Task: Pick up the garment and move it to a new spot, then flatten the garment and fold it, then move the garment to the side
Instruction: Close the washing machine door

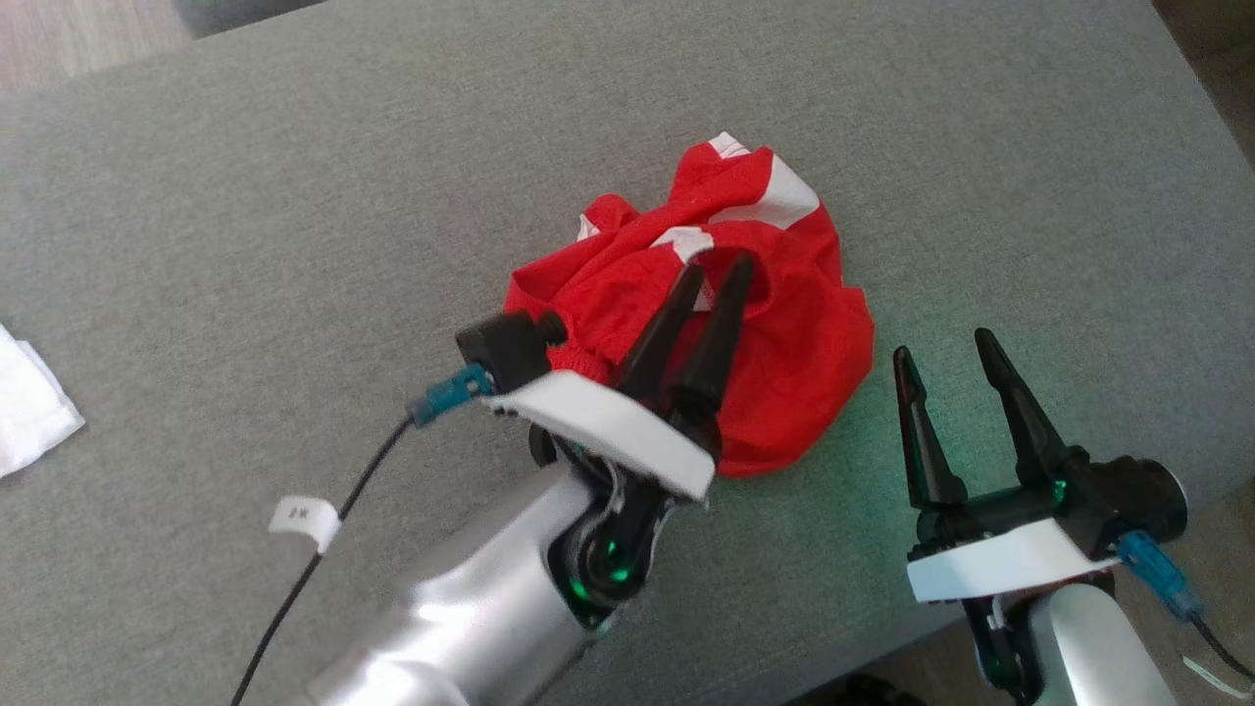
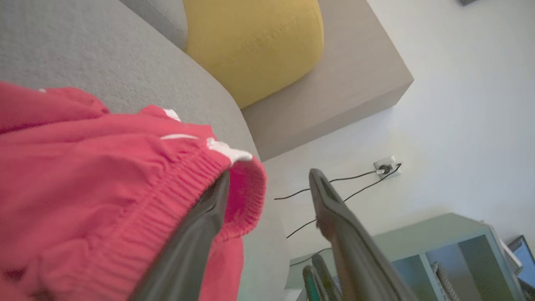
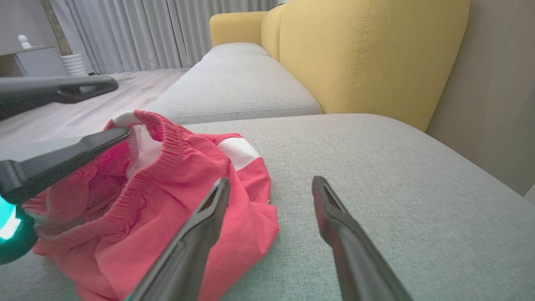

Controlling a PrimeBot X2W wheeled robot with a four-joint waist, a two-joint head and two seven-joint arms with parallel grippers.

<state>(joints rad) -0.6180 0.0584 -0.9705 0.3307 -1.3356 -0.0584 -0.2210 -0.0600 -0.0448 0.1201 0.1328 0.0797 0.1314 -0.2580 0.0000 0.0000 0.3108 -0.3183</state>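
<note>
Garment (image 1: pixel 804 343), red and white, lies bunched near the middle of the grey sofa cushion (image 1: pixel 294 196), left gripper (image 1: pixel 721 267) spread wide with one finger at its waistband, right gripper (image 1: pixel 943 343) spread too, just beside it toward the front edge.

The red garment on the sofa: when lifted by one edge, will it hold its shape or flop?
Likely floppy: the red garment lies crumpled in soft folds on the grey cushion, so it would probably drape and unfurl. Probably light, being thin cloth. Its ribbed elastic waistband looks thicker, perhaps giving the firmest hold.
</note>
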